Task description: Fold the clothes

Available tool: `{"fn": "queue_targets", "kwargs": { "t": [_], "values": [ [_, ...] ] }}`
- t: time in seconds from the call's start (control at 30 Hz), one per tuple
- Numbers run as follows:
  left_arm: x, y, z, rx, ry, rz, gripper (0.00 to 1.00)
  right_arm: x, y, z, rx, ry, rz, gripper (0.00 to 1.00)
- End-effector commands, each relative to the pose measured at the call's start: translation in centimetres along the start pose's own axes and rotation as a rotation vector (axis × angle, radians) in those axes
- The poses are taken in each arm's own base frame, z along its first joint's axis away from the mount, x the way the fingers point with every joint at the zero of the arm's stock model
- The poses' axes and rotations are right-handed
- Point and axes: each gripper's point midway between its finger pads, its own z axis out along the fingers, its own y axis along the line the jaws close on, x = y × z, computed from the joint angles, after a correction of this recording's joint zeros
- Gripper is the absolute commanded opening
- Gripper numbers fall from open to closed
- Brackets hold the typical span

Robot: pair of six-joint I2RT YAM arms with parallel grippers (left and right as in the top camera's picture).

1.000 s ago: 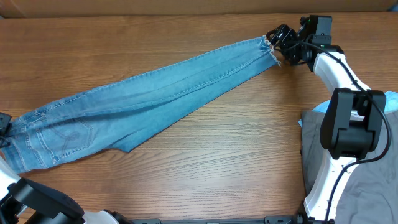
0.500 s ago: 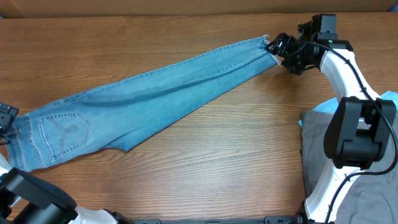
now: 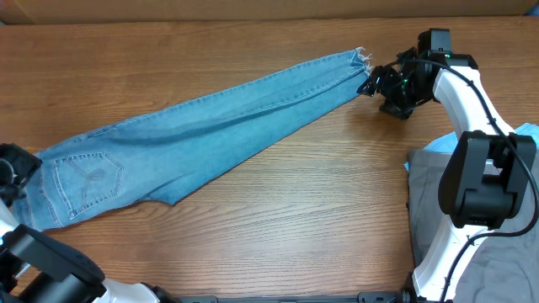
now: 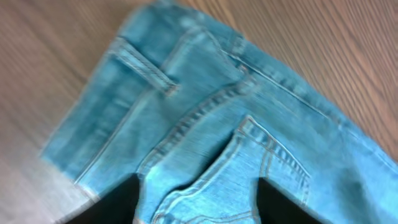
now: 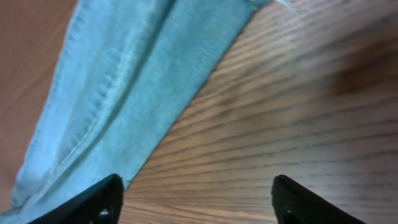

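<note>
Jeans (image 3: 202, 126) lie flat on the table (image 3: 303, 227), stretched diagonally. The waist is at the near-left edge and the legs lie together, running up to the far right. Not folded into a square yet. Back pocket (image 3: 84, 181) faces up near the waist, and the frayed hem (image 3: 360, 57) finishes the far-right end.

Left hand (image 3: 17, 164) sits at the waist end. Overhead shows it only as a dark lump at the frame edge, so no read on the fingers there. The left wrist view fills that in: both fingers (image 4: 109, 202) are apart over the denim, with a pocket corner between them and a belt loop (image 4: 146, 71) beyond. Can't tell whether the tips touch cloth.

Right hand (image 3: 370, 84) is just beside the hem, off the cloth. In the right wrist view its fingers (image 5: 93, 202) are spread wide with only bare wood between them, and the leg edge lies off to one side.

Grey cloth (image 3: 497, 252) lies near-right by the right arm (image 3: 472, 168), visible overhead only.
</note>
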Motion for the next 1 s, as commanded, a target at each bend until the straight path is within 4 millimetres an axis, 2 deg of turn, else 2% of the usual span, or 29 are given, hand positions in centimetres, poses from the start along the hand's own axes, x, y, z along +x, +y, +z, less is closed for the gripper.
{"fn": "queue_targets", "kwargs": {
  "t": [0.0, 0.13, 0.17, 0.3, 0.43, 0.57, 0.63, 0.73, 0.8, 0.83, 0.97],
  "values": [
    [2.9, -0.2, 2.1, 0.025, 0.084, -0.012, 0.53, -1.6, 0.4, -1.8, 0.067, -0.096, -0.031, 0.78],
    [5.2, 0.5, 4.1, 0.016, 0.134, -0.027, 0.64, -4.1, -0.2, -1.5, 0.096, -0.209, -0.055, 0.70],
    [5.5, 0.5, 4.2, 0.015, 0.138, -0.027, 0.66, -4.5, -0.1, -1.3, 0.088, -0.227, -0.058, 0.68],
    [5.6, 0.4, 4.2, 0.024, 0.142, -0.029, 0.77, -5.8, -0.2, 0.0, 0.065, -0.271, -0.053, 0.51],
    [6.0, -0.1, 4.2, 0.053, 0.161, -0.017, 0.77, -6.4, -1.0, 2.2, 0.062, -0.271, -0.034, 0.51],
    [6.2, -1.5, 4.0, 0.139, 0.174, 0.017, 0.77, -6.7, -2.2, 4.7, 0.066, -0.258, -0.012, 0.64],
    [6.3, -2.1, 3.9, 0.173, 0.180, 0.015, 0.77, -6.5, -2.9, 5.9, 0.073, -0.242, -0.005, 0.66],
    [6.4, -2.5, 3.8, 0.195, 0.182, 0.013, 0.79, -6.1, -3.8, 7.4, 0.075, -0.212, 0.004, 0.65],
    [6.4, -2.4, 3.8, 0.194, 0.183, 0.014, 0.79, -6.0, -4.0, 7.7, 0.077, -0.206, 0.007, 0.60],
    [6.4, -2.4, 3.8, 0.195, 0.182, 0.017, 0.80, -6.0, -4.0, 7.9, 0.076, -0.206, 0.003, 0.54],
    [6.4, -2.4, 3.8, 0.195, 0.184, 0.016, 0.80, -6.0, -2.5, 7.9, -0.001, -0.196, -0.067, 0.52]
  ]
}}
